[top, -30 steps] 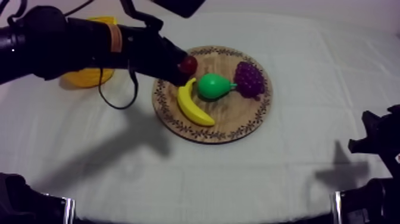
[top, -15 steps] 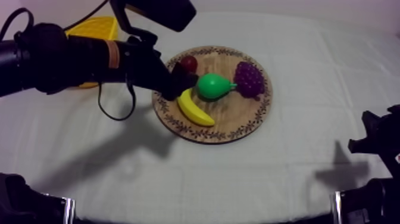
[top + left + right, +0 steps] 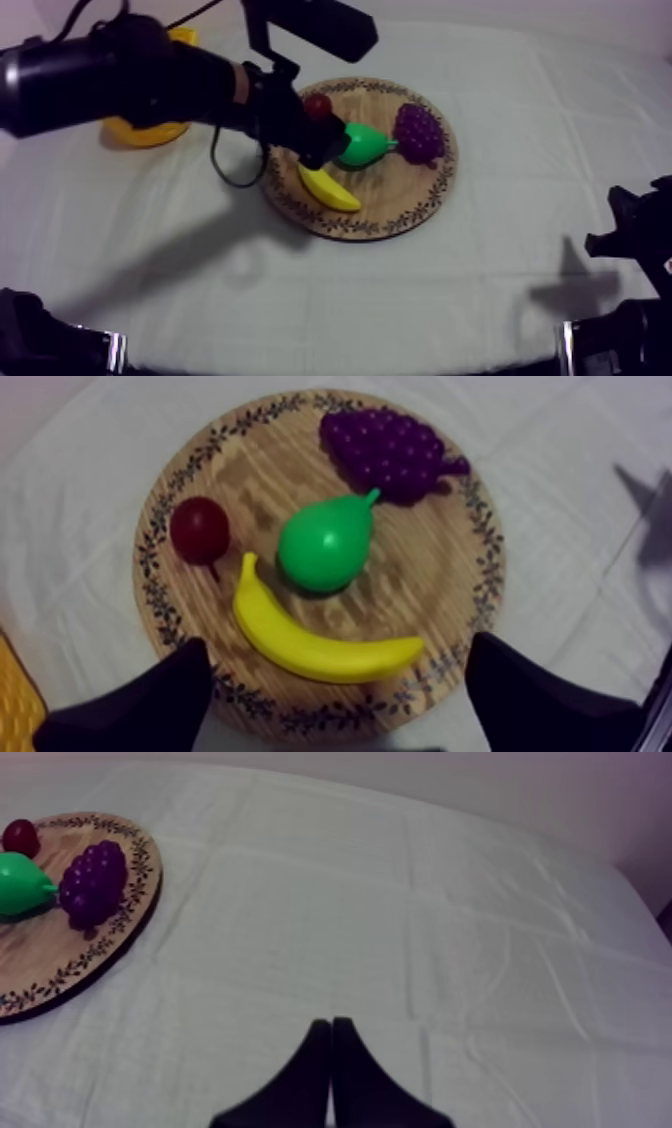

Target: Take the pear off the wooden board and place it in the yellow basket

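The green pear lies in the middle of the round wooden board, stem toward the grapes. My left gripper hovers over the board's left part, just left of the pear, open wide with nothing between its fingers. The yellow basket stands at the far left of the table, mostly hidden behind the left arm. My right gripper is shut on nothing, high over the cloth at the right, well away from the board.
On the board a banana lies in front of the pear. A small red fruit sits to the pear's left and a bunch of grapes to its right. Bare cloth surrounds the board.
My left arm has sunk a little over the banana beside the pear. Its fingers have gone from shut to wide open. The right arm is still.
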